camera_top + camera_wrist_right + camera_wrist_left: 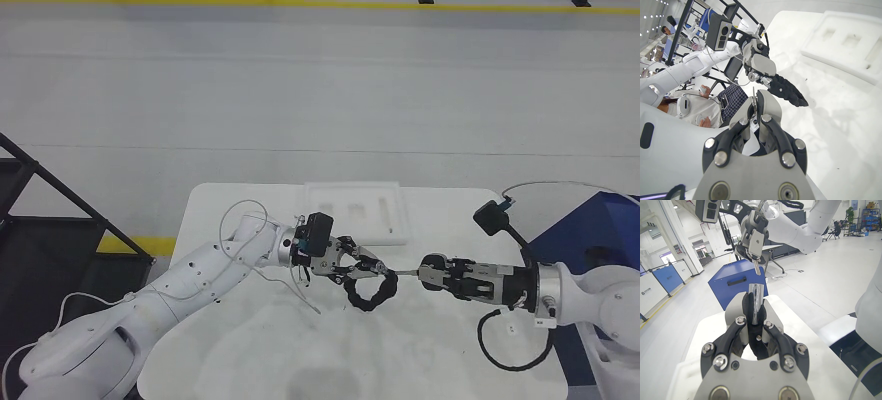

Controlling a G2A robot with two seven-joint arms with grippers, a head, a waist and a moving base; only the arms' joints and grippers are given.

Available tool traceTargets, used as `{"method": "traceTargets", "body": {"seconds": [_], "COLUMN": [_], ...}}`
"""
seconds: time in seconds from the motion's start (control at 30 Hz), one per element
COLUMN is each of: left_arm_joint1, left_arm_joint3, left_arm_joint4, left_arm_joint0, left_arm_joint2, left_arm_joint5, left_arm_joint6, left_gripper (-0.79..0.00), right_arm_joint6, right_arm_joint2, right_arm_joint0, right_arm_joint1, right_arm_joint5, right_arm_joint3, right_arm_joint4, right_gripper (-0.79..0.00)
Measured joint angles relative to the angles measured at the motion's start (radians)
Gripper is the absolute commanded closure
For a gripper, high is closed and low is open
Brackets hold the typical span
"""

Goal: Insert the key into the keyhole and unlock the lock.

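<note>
Key approach to the lock, both held above the table. The left fingers (734, 308) are pressed onto the lock (756, 291), a chrome cylinder gripped by its sides, its free end jutting past the fingertips of the left gripper (755, 306). A black sleeved loop (789, 92) trails from the cylinder. The right fingers (768, 108) pinch the head of the key (757, 267), with the blade pointing out of the right gripper (754, 99) toward the lock. The keyhole (751, 76) sits in the cylinder's end face and looks toward the right gripper.

In the left wrist view the blade tip stands near the cylinder's end but apart from it, with a clear gap. It appears offset to one side and slightly tilted against the cylinder's axis. In the top view the two grippers face each other over the middle of the table (420, 350), the key between them and a white foam tray (320, 192) lying beyond.

Step in hand, as judged: aligning the key with the keyhole, with insertion not yet begun. The next move calls for bringing the blade onto the keyhole's line and matching its flat to the slot. A straight push along the axis follows while the left grip holds firm, and turning comes only once the blade is seated. A skewed entry would likely jam the tip against the face
</note>
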Motion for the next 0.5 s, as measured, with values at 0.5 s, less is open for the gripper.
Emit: {"method": "traceTargets", "body": {"seconds": [0.5], "left_arm_joint1": [-0.017], "left_arm_joint3": [-0.045], "left_arm_joint4": [0.046], "left_arm_joint0": [0.021], "left_arm_joint2": [-0.039], "left_arm_joint5": [0.089], "left_arm_joint6": [-0.087], "left_gripper": [0.000], "right_arm_joint6": [0.078], "right_arm_joint2": [-0.034], "right_arm_joint0": [0.073], "right_arm_joint1": [0.024], "right_arm_joint5": [0.201], "right_arm_joint3": [-0.171], "right_arm_joint4": [-0.183], "right_gripper": [0.000]}}
